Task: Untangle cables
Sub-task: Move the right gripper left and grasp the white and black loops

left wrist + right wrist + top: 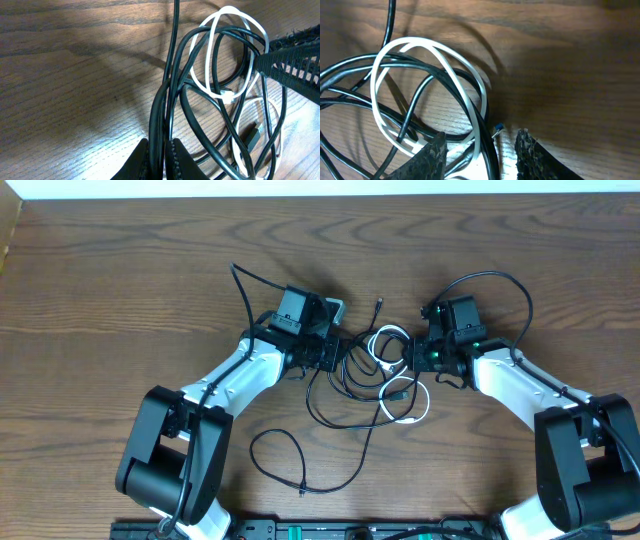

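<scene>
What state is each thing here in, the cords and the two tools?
Black cords, tangled in overlapping loops.
White cord, looped through the black ones.
Left tool, shut on black cords.
Right tool, open, cords lying between its fingers.

A dark wooden table (100,280) carries a tangle of black cables (173,50) looped with one white cable (420,44).

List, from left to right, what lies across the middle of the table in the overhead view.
left gripper → tangled cables → right gripper
</scene>
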Controlling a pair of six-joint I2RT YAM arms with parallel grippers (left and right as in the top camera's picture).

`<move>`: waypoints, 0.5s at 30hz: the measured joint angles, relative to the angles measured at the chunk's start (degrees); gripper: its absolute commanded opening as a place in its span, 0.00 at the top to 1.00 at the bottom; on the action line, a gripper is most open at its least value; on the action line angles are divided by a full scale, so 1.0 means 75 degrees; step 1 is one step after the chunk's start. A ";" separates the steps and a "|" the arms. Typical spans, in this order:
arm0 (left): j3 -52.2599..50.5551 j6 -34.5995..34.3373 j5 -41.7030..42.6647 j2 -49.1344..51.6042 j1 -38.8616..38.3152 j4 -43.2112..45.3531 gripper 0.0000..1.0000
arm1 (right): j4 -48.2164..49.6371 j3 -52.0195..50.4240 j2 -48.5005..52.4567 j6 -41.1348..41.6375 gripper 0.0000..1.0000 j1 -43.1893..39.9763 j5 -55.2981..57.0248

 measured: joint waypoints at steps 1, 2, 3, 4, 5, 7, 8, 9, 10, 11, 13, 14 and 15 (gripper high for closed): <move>0.0000 0.0000 0.0000 0.0000 0.0000 0.0003 0.87 | -0.0006 0.0000 -0.0020 -0.0017 0.59 0.0000 -0.0009; 0.0000 0.0000 0.0000 0.0000 0.0000 0.0003 0.88 | 0.0003 0.0000 -0.0058 -0.0055 0.59 0.0000 -0.0064; 0.0000 0.0000 0.0000 0.0000 0.0000 0.0006 0.87 | 0.0044 0.0000 -0.0157 -0.0122 0.58 0.0000 -0.0169; 0.0000 0.0000 0.0000 0.0000 0.0000 0.0015 0.87 | 0.0067 0.0000 -0.0230 -0.0181 0.56 0.0003 -0.0221; 0.0000 0.0000 0.0000 0.0000 0.0000 0.0023 0.87 | 0.0105 0.0000 -0.0428 -0.0321 0.55 0.0003 -0.0408; 0.0000 0.0000 0.0000 0.0000 0.0000 0.0038 0.87 | 0.0122 0.0006 -0.0662 -0.0455 0.53 0.0009 -0.0609; 0.0000 0.0000 0.0000 0.0000 0.0000 0.0044 0.86 | 0.0125 0.0012 -0.0787 -0.0519 0.53 0.0023 -0.0737; 0.0000 0.0000 0.0000 0.0000 0.0000 0.0047 0.86 | 0.0128 0.0023 -0.0854 -0.0533 0.53 0.0044 -0.0848; 0.0000 0.0000 0.0000 0.0000 0.0000 0.0047 0.87 | 0.0131 0.0041 -0.0880 -0.0513 0.53 0.0090 -0.0976; 0.0000 0.0000 0.0000 0.0000 0.0000 0.0050 0.86 | 0.0131 0.0044 -0.0877 -0.0452 0.53 0.0134 -0.1072; 0.0000 0.0000 0.0000 0.0000 0.0000 0.0047 0.86 | 0.0105 0.0044 -0.0842 -0.0108 0.55 0.0239 -0.1207; 0.0000 0.0000 0.0000 0.0000 0.0000 0.0050 0.85 | 0.0105 0.0044 -0.0831 0.0195 0.56 0.0291 -0.1265; 0.0000 0.0000 0.0000 0.0000 0.0000 0.0050 0.85 | 0.0105 0.0041 -0.0825 0.0490 0.57 0.0329 -0.1297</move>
